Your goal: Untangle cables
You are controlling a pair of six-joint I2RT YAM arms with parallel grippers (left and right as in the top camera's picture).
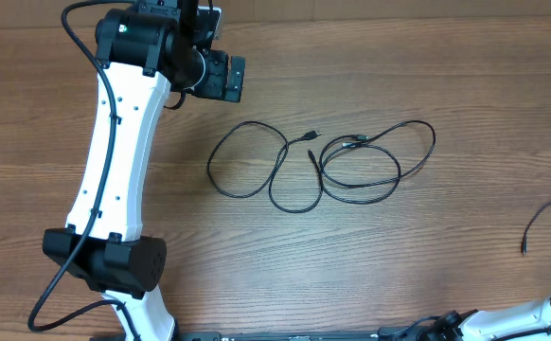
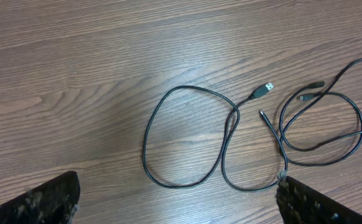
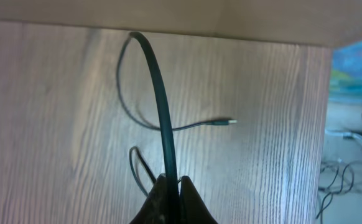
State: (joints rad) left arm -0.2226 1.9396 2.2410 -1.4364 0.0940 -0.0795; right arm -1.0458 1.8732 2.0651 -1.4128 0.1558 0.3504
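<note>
Two thin black cables (image 1: 304,166) lie in overlapping loops on the wooden table, right of my left gripper (image 1: 233,80). In the left wrist view the loops (image 2: 187,137) lie ahead, with a silver-tipped USB plug (image 2: 265,88) and further small plug ends beside it. My left gripper (image 2: 178,202) is open above the table with nothing between its fingers (image 2: 44,199). A separate black cable (image 1: 541,216) runs off the overhead view's right edge. My right gripper (image 3: 170,186) is shut on this cable (image 3: 159,93), which arcs up and over; its plug end (image 3: 229,122) lies on the table.
The white left arm (image 1: 115,161) stretches from the front left to the back left of the table. The table's right edge (image 3: 327,124) shows in the right wrist view, with floor cables (image 3: 349,162) beyond it.
</note>
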